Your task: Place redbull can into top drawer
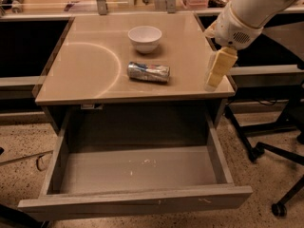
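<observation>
The redbull can (148, 71), silver and blue with a wrinkly surface, lies on its side near the middle of the beige table top, just in front of the white bowl (145, 37). The top drawer (137, 172) stands pulled out wide below the table's front edge, grey and empty, with small white scuffs on its floor. My gripper (214, 73) hangs from the white arm at the upper right, over the table's right edge, to the right of the can and apart from it. It holds nothing that I can see.
The table top (90, 65) ends close to the gripper at the right edge. Office chair legs and casters (275, 156) stand on the speckled floor at the right. Shelves and clutter line the back. Dark cabinet fronts flank the table.
</observation>
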### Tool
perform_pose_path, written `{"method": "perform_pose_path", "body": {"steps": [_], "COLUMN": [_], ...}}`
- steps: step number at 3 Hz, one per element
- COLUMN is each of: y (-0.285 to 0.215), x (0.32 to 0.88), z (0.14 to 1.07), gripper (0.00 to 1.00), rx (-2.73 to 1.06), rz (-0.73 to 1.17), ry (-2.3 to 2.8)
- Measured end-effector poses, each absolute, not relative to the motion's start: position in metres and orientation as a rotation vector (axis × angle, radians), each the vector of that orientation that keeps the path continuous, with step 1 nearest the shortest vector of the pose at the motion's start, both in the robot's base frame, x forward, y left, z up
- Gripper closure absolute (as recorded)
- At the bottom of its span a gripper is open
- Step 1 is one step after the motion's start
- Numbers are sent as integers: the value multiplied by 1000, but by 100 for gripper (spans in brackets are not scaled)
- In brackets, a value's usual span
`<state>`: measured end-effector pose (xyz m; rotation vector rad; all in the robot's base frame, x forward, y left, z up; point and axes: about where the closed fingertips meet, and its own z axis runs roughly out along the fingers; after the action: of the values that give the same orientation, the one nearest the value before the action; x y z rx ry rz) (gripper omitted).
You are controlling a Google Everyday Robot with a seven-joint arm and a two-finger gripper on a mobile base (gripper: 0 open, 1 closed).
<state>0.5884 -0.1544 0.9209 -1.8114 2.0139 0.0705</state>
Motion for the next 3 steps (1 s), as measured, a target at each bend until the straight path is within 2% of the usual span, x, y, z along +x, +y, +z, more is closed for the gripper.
{"method": "perform_pose_path", "body": {"steps": [2, 3], "y": [-148, -129], "x": [599, 633], "z": [919, 917], "gripper": [0, 0], "rx": [-1818, -1829], "rz": [84, 141], "ry": [1988, 1902]}}
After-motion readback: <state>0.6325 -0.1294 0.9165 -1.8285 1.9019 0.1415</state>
